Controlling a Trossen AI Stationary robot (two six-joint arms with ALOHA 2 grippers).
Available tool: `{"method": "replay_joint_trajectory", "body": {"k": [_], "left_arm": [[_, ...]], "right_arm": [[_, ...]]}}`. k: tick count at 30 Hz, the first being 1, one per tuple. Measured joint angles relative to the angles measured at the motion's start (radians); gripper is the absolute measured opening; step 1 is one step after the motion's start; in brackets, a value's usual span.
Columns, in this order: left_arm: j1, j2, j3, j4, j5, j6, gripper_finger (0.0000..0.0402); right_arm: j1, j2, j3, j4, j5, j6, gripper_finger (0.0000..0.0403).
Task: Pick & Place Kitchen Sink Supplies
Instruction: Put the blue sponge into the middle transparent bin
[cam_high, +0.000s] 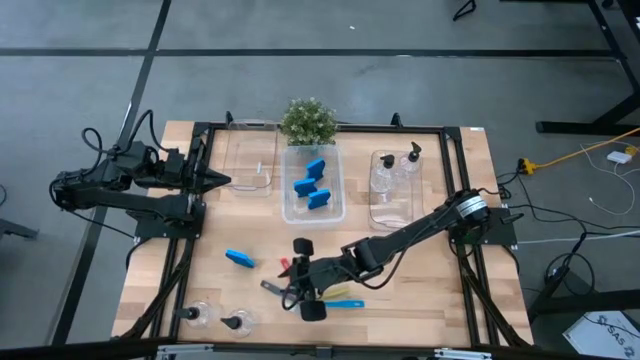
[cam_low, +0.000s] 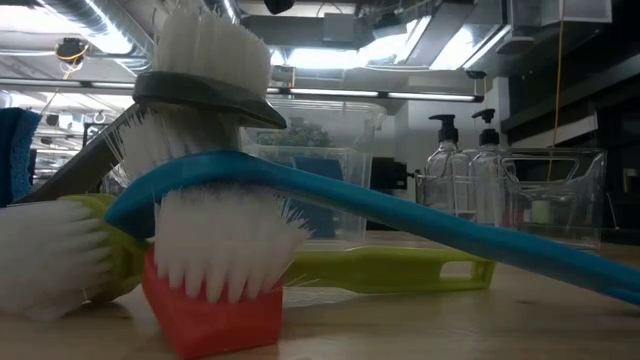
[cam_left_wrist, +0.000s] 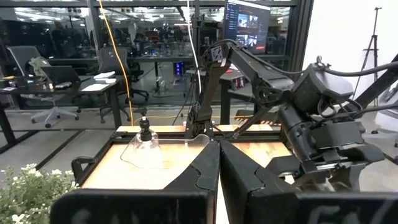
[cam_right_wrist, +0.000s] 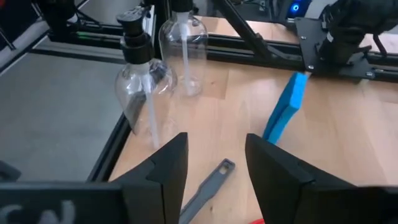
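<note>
Four brushes lie piled near the table's near edge: grey (cam_low: 205, 95) on top, then blue (cam_low: 400, 215), red (cam_low: 210, 315) and yellow-green (cam_low: 380, 270). My right gripper (cam_high: 288, 282) hovers open over this pile. The grey brush's handle (cam_right_wrist: 208, 186) lies on the table below the gap between my right gripper's (cam_right_wrist: 214, 155) fingers. One blue sponge (cam_high: 239, 258) lies on the table to its left. Two pump bottles (cam_high: 200, 315) (cam_high: 238, 322) stand at the near left corner. My left gripper (cam_high: 222, 181) waits shut beside the left bin.
Three clear bins stand along the far side: the left bin (cam_high: 250, 165), the middle bin (cam_high: 335, 205) with three blue sponges, the right bin (cam_high: 392, 210) with two pump bottles. A potted plant (cam_high: 308, 120) stands behind the middle bin. Bare wood lies on the near right.
</note>
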Motion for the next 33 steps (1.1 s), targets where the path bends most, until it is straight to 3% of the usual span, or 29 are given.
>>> {"method": "replay_joint_trajectory", "body": {"k": [6,19,28,33], "left_arm": [[0.0,0.0,0.0,0.0,0.0,0.0,0.0006],[0.0,0.0,0.0,-0.018,0.007,0.015,0.0006],[-0.001,0.014,0.0,-0.244,0.228,-0.069,0.0006],[-0.03,0.056,0.0,-0.472,0.234,-0.171,0.0006]], "right_arm": [[-0.003,0.017,0.001,0.035,0.117,0.04,0.0159],[-0.055,0.136,0.002,0.256,0.227,-0.024,0.0159],[-0.057,0.15,0.001,0.226,0.226,-0.044,0.0159],[-0.057,0.15,0.001,0.191,0.226,-0.026,0.0159]]}}
